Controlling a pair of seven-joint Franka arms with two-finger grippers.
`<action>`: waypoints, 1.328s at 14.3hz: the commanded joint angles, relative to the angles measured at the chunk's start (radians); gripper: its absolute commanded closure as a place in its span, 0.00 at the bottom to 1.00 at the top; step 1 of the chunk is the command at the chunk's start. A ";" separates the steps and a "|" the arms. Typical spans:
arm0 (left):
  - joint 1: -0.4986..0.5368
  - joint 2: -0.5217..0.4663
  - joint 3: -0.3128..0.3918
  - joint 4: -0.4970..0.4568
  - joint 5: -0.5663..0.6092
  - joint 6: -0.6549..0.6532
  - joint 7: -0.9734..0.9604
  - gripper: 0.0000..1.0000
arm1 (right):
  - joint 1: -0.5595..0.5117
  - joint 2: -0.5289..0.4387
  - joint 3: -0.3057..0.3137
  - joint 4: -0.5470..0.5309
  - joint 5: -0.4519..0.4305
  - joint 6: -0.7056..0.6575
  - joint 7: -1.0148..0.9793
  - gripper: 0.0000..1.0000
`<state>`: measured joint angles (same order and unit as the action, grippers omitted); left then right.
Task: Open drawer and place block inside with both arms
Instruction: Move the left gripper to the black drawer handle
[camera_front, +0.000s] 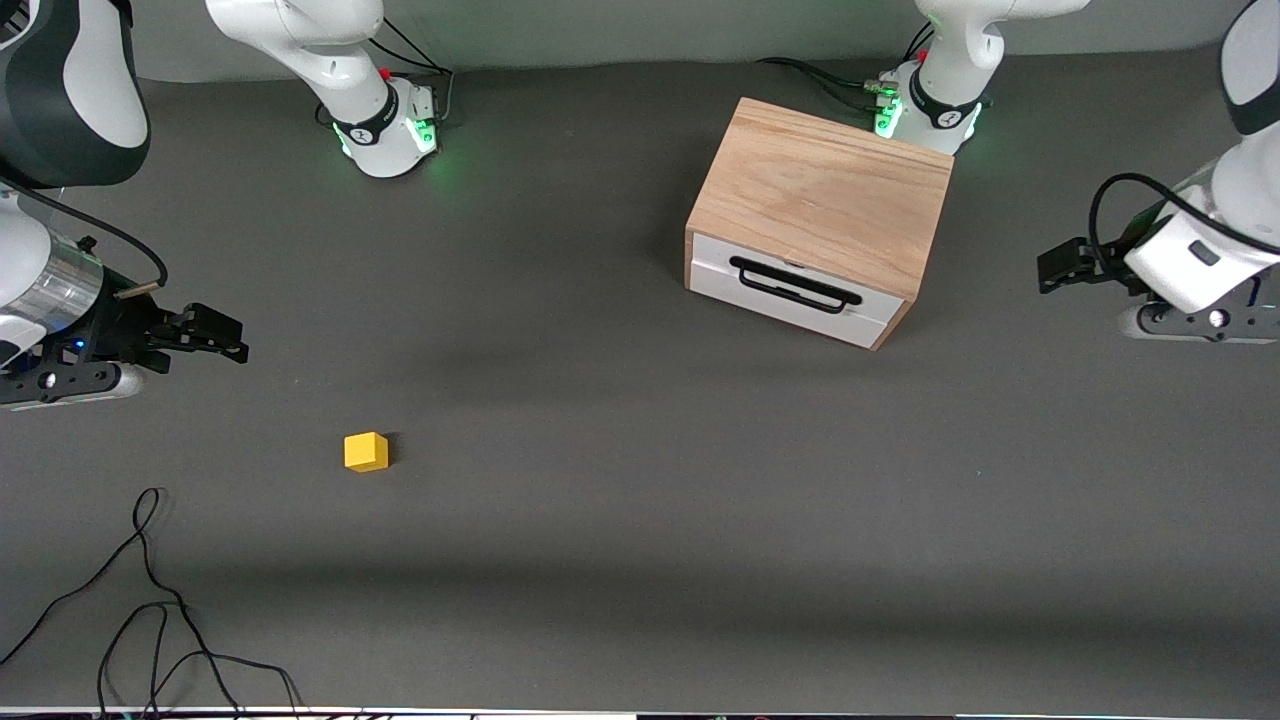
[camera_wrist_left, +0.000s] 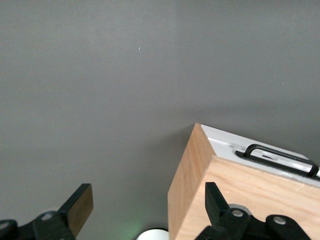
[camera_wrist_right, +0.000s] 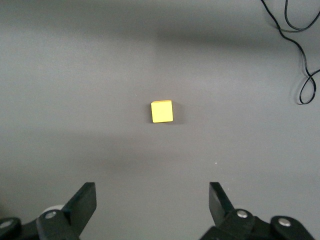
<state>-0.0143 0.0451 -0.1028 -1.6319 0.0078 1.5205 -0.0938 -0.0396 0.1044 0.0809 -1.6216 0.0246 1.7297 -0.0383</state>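
The front view is giving the whole table (camera_front: 620, 520): the wooden cabinet (camera_front: 825, 190) is sitting toward the left arm's end, close to the left arm's base, and the yellow block (camera_front: 366, 451) is lying on bare cloth toward the right arm's end, nearer to the front camera than the cabinet and well apart from it. A loose black cable (camera_front: 150, 600) is curling on the table, nearer to the camera than the block.

The right wrist view is looking straight down on the block (camera_wrist_right: 162, 111), so only its square top face is showing, and part of the cable (camera_wrist_right: 300, 50) is showing too. The left wrist view is showing one wooden side of the cabinet (camera_wrist_left: 187, 185) and the drawer (camera_wrist_left: 220, 137) front with its black handle (camera_wrist_left: 282, 156).

The right arm is reaching in from the table's edge, its wrist bent so the right gripper (camera_front: 215, 335) is hanging over bare cloth, apart from the block. Its fingers (camera_wrist_right: 82, 202) are standing wide apart with nothing between them. The left arm is bending in the same way at its own end, and the left gripper (camera_front: 1060, 265) is hanging in the air beside the cabinet, not touching it. Its fingers (camera_wrist_left: 80, 205) are also spread wide and holding nothing.

The drawer (camera_front: 795, 290) is sitting fully closed. Its white front is facing the front camera, turned a little toward the right arm's end, and the handle (camera_front: 795, 284) is running along the front's length.
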 joint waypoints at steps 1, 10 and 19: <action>-0.001 0.024 -0.067 0.007 0.006 0.000 -0.171 0.00 | 0.004 -0.002 -0.001 0.000 -0.022 0.005 0.023 0.00; -0.114 0.117 -0.198 0.012 0.006 0.144 -0.864 0.00 | 0.006 -0.002 -0.001 -0.006 -0.022 0.007 0.023 0.00; -0.299 0.182 -0.199 0.011 0.003 0.139 -1.544 0.00 | 0.006 -0.002 -0.001 -0.007 -0.022 0.007 0.023 0.00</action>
<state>-0.2891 0.2112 -0.3116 -1.6331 0.0078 1.6863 -1.5430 -0.0394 0.1076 0.0810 -1.6241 0.0245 1.7297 -0.0382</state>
